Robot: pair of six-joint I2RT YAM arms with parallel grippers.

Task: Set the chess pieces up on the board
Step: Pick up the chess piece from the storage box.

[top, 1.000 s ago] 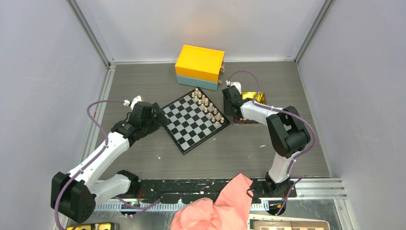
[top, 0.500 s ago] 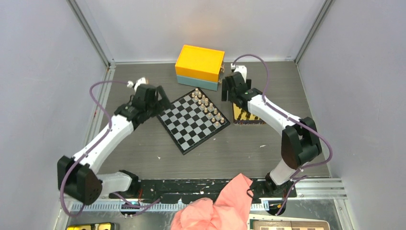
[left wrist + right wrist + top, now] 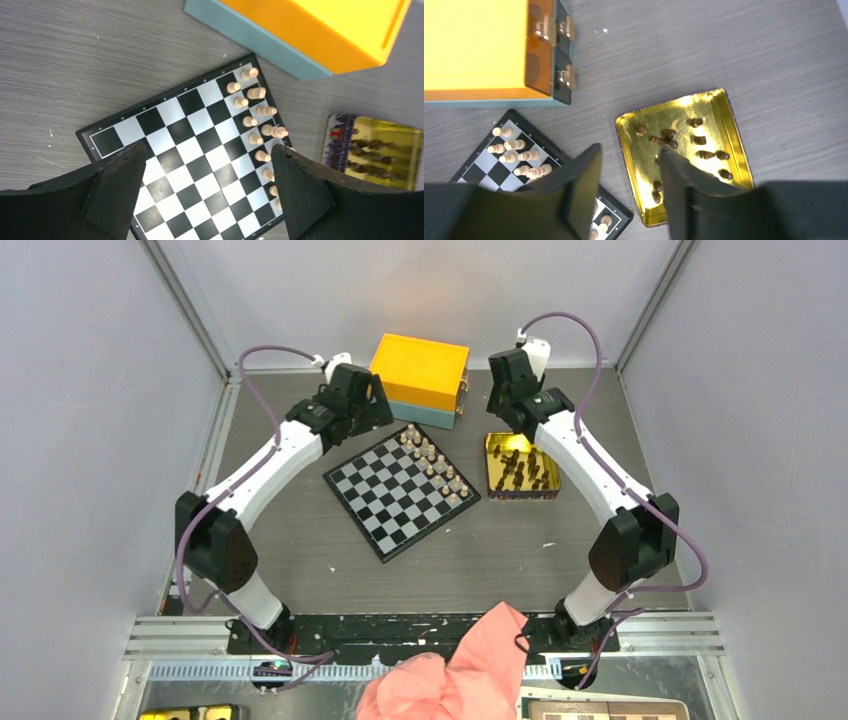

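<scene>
The black-and-white board (image 3: pixel 395 502) lies at the table's middle, turned diagonally. Several light tan chess pieces (image 3: pixel 434 466) stand in two rows along its far right edge. Several dark brown pieces (image 3: pixel 520 471) lie in a gold tin (image 3: pixel 497 446) right of the board. My left gripper (image 3: pixel 372 408) hangs open and empty above the board's far left corner; the left wrist view shows its jaws wide apart (image 3: pixel 210 170) over the board (image 3: pixel 190 150). My right gripper (image 3: pixel 506 410) is open and empty above the tin's far edge, its jaws (image 3: pixel 629 165) over the tin (image 3: pixel 644 165).
An orange box with a teal base (image 3: pixel 417 378) stands just behind the board, its latches (image 3: pixel 555 47) facing the tin. A pink cloth (image 3: pixel 450 670) lies at the near edge between the arm bases. Grey walls close in the table.
Both arms have lifted and swung toward the back of the table. The right arm has moved off the gold tin, which now shows almost in full. Both grippers stay empty.
</scene>
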